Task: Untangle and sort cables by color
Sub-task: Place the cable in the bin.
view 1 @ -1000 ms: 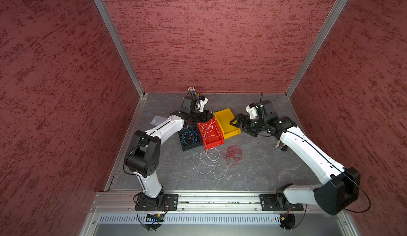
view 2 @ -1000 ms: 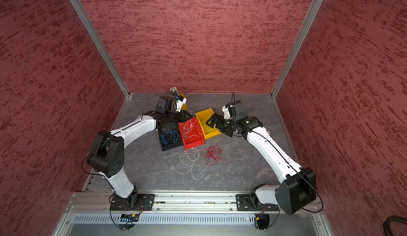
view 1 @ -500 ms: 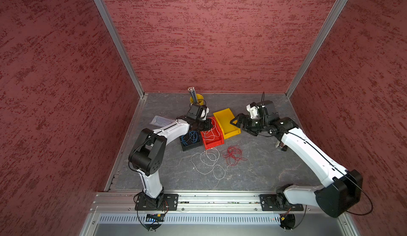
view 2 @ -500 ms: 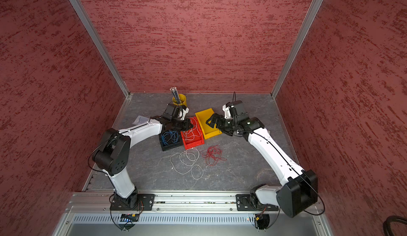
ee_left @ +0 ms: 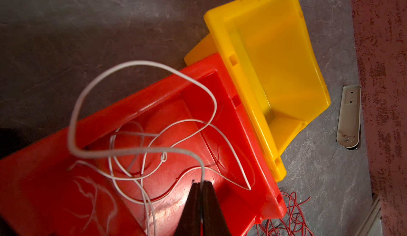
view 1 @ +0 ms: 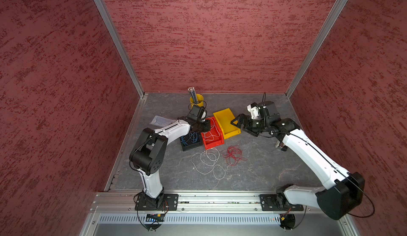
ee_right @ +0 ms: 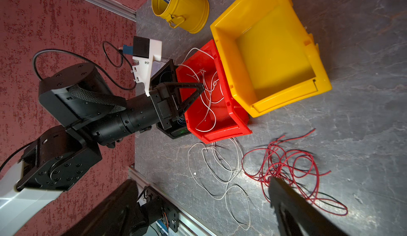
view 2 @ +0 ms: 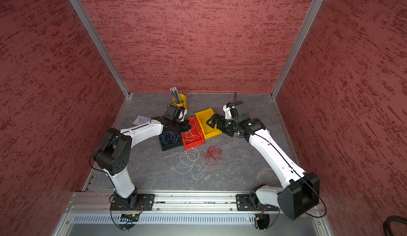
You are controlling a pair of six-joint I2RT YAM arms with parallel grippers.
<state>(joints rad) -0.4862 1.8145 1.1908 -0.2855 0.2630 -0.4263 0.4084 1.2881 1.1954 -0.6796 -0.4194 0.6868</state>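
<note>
In both top views, you see 2 white-and-black arms reaching over a dark grey tabletop (view 1: pixel 264 164) walled in red. 3 bins stand close side by side near the middle: a black bin (view 1: pixel 191 146), a red bin (view 1: pixel 213 145) and a yellow bin (view 1: pixel 228 122). Blue cables (view 1: pixel 189 137) lie coiled in the black bin. The left hand (view 1: pixel 206 126) hangs over the red bin's far end. The right hand (view 1: pixel 236 122) hovers just beside the yellow bin, its jaws spread wide and holding nothing. In front of the red bin, loose white cables (view 1: pixel 208 157) loop across the tabletop. A tangle of red cables (view 1: pixel 233 155) lies just beside them. Behind the bins, a yellow bucket (view 1: pixel 198 99) holds grey pencils (view 1: pixel 192 93).

In the left wrist view, the left hand's 2 dark fingers are pressed together on a white cable (ee_left: pixel 136 150). The cable rises from the tips in a wide loop above the red bin. More white strands lie on that bin's floor. The yellow bin sits against the red bin's side, and a few red strands show past the red bin's corner.

In the right wrist view, the left hand's fingers meet in a point over the red bin, with white strands trailing from the tip into it. 1 blurred dark finger of the right hand shows in front of the red tangle. You cannot tell whether the white loops and the red tangle touch.
</note>
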